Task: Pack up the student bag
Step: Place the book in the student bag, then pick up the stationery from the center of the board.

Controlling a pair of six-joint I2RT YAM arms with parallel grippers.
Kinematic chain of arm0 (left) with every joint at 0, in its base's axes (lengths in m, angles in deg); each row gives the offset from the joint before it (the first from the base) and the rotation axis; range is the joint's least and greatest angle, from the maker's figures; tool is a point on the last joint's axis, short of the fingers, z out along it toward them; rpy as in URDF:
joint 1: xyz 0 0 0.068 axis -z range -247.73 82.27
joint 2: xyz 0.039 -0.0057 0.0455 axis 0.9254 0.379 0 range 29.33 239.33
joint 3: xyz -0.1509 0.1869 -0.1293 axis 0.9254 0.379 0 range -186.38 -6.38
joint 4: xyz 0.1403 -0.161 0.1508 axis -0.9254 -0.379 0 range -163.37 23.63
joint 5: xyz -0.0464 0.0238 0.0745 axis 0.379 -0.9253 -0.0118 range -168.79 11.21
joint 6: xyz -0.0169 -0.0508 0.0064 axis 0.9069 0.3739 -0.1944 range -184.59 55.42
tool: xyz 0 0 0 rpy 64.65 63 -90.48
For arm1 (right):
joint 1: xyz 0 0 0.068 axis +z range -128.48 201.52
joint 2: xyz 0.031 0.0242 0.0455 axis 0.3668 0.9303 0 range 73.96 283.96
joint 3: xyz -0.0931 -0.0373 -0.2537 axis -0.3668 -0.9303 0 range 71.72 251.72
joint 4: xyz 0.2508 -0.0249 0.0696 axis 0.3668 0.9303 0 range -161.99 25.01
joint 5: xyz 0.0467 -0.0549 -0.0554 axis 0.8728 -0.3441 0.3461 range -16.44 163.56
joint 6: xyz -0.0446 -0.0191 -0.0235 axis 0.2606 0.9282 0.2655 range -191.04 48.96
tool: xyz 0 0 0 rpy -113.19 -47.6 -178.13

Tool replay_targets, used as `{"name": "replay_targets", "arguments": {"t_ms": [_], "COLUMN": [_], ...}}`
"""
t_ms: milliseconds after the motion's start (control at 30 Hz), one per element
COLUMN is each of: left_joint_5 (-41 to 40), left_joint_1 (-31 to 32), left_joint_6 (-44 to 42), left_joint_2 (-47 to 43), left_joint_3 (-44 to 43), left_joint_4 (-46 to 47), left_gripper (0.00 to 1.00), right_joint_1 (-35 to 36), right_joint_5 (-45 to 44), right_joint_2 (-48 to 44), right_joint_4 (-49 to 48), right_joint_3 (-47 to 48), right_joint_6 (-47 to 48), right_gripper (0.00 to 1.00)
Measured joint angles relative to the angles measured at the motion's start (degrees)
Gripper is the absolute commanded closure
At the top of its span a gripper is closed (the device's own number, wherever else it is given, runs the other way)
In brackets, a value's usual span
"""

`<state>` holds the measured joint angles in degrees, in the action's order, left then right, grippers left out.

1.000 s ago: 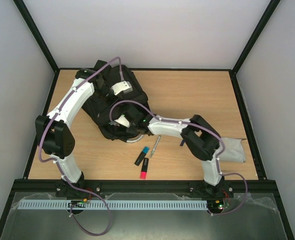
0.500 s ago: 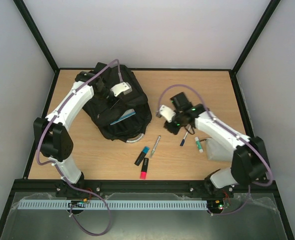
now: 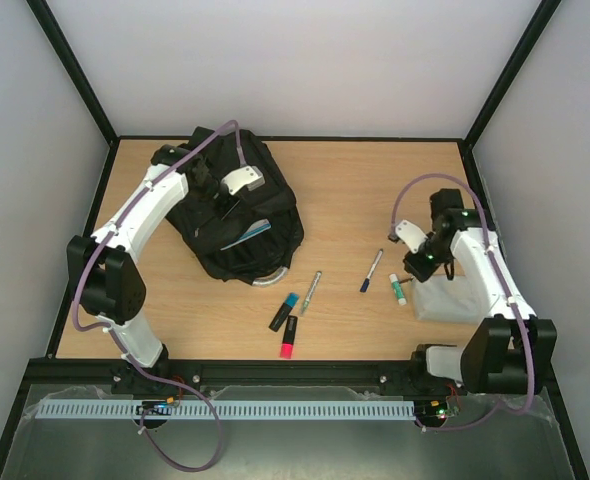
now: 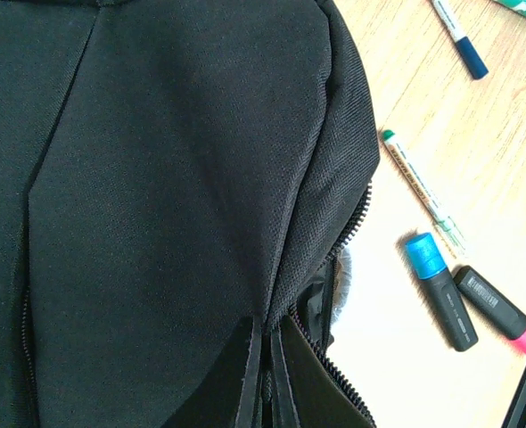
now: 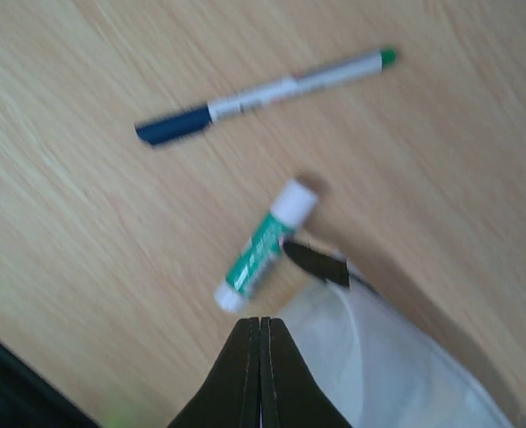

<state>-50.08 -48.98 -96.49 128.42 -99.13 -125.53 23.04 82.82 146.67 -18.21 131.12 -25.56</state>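
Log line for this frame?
left pincer shut over backpack | right pincer shut near glue stick | markers, pens on table

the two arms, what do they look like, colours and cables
Both look alike: the left arm and right arm have white links, black joints, a purple cable looping alongside each, and slim black fingers tapering to points.

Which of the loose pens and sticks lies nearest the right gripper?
The short green-and-white stick, just ahead of the right gripper, beside the white pouch; the blue-capped pen lies farther off.
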Motion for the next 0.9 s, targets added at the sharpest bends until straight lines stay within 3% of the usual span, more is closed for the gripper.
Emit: {"name": "replay_targets", "arguments": {"t_ms": [200, 333, 500, 633, 900], "left_joint_5": [0.9, 1.3, 1.3, 1.2, 0.8], "left_joint_1": [0.0, 0.3, 0.4, 0.4, 1.5], "left_joint_6": [0.0, 0.0, -0.2, -0.4, -1.1], "left_joint_2": [0.0, -0.4, -1.3, -2.1, -2.8], "left_joint_3": [1.2, 2.6, 3.2, 3.6, 4.8], "left_joint_4": [0.1, 0.1, 0.0, 0.0, -0.7], "left_gripper": [0.96, 0.95, 0.94, 0.94, 0.94], "right_joint_1": [-11.2, -18.4, -23.7, -25.3, -25.5], "right_joint_5": [-1.0, -2.0, -5.0, -8.3, -14.7], "right_joint_2": [4.1, 10.0, 14.2, 14.8, 15.5], "right_joint_4": [7.2, 9.5, 10.2, 9.8, 5.2], "right_joint_3": [3.6, 8.9, 10.5, 10.0, 4.6], "right_joint_6": [8.2, 12.4, 17.7, 22.4, 26.7], "right_gripper": [0.92, 0.69, 0.51, 0.46, 0.47]}}
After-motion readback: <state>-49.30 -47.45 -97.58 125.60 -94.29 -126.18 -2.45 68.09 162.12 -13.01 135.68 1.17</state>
